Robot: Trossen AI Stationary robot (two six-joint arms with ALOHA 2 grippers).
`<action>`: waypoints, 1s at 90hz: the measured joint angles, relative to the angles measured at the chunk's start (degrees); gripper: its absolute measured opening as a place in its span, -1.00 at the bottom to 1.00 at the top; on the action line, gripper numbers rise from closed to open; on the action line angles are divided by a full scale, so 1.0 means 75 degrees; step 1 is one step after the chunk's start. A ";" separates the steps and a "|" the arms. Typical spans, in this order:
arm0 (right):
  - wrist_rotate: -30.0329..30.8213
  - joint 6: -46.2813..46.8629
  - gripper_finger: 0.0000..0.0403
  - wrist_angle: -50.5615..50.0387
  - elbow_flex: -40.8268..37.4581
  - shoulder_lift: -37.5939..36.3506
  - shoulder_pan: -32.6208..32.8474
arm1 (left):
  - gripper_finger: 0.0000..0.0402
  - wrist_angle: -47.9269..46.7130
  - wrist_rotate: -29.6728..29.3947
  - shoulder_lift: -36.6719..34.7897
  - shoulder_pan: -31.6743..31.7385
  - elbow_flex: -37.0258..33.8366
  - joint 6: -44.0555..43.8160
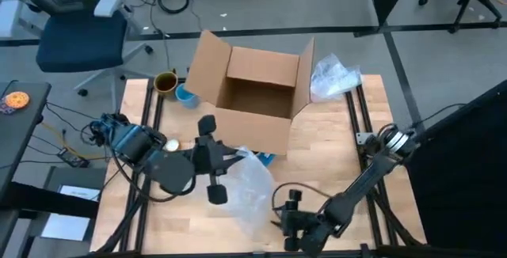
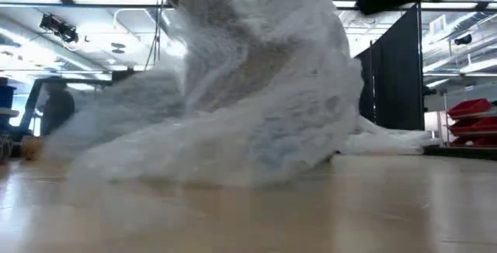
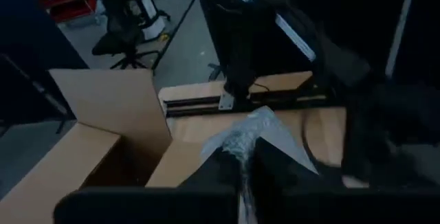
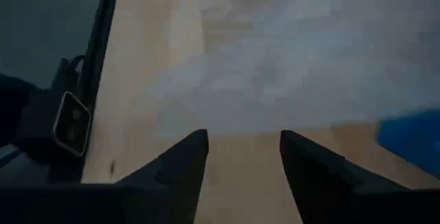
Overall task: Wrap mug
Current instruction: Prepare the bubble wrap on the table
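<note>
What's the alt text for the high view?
Left gripper pinches a sheet of bubble wrap in front of an open cardboard box on the wooden table; right gripper sits open by the sheet's near edge.

clear bubble wrap (image 1: 252, 185), brown box (image 1: 253, 96), blue mug (image 1: 186, 96)

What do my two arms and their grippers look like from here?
Both arms are dark, nearly black, built of jointed tubular links with round motor housings. The left arm carries loose black cabling near its base. The right arm has a silvery collar by its base. The right gripper has two dark wedge-shaped fingers; the left gripper is likewise dark.
</note>
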 joint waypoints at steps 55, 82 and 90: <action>-0.1269 0.1088 -0.23 -0.1939 0.0052 -0.2012 0.0790 | -1.00 0.2734 0.0969 0.0334 0.0743 -0.2389 -0.1874; -0.0705 0.1546 -0.23 -0.2495 0.0059 -0.4109 0.1960 | -0.70 0.6650 0.2697 0.0362 0.1433 -0.4790 -0.3250; -0.0170 0.1221 -0.23 -0.2491 0.0057 -0.4456 0.2130 | -0.53 0.8479 0.3122 0.0561 0.1594 -0.5466 -0.3587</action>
